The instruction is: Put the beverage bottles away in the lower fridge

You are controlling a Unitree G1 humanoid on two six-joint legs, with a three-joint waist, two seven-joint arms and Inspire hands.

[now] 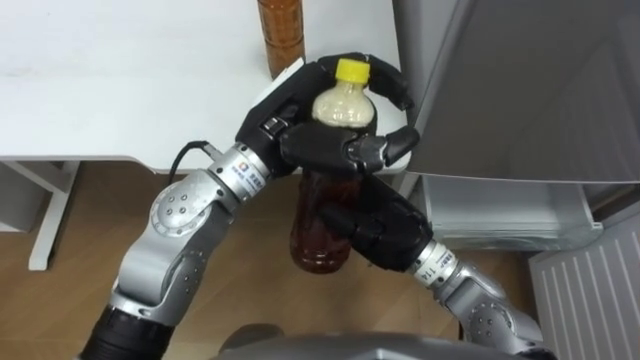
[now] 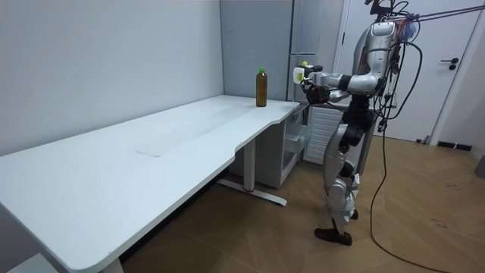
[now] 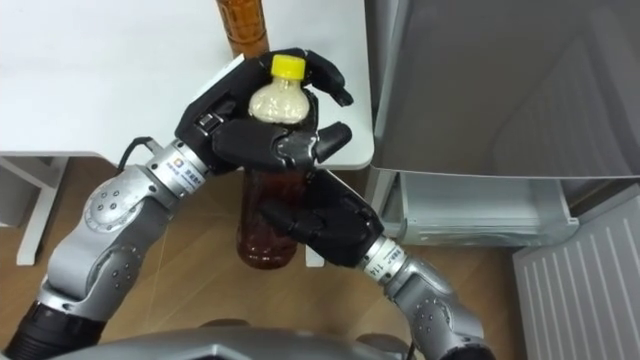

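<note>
Held bottle (image 1: 316, 195): yellow cap, pale at the shoulder, brown liquid below. It is upright, off the table, in front of the robot's chest and between both hands.
Left hand (image 1: 320, 140): fingers and thumb curled round the bottle's neck and shoulder. The cap stands clear above them.
Right hand (image 1: 375, 230): wrapped round the lower body of the same bottle from the right. Its fingertips go behind the bottle and are hidden.
Bottle base: visible below the right hand, resting on nothing.
Second bottle (image 1: 281, 35): brown, standing on the white table (image 1: 120, 80) near its corner, just behind the held one. Its top is cut off in the eye views; the room view shows a green cap.
Fridge (image 1: 520, 90): grey upper door closed. The lower compartment (image 1: 500, 215) is open, with white shelving partly visible; its contents cannot be made out.
Ribbed white panel (image 1: 590, 300): at lower right, cut off by the edge.
Stance: upright at the table's end, beside the fridge.
</note>
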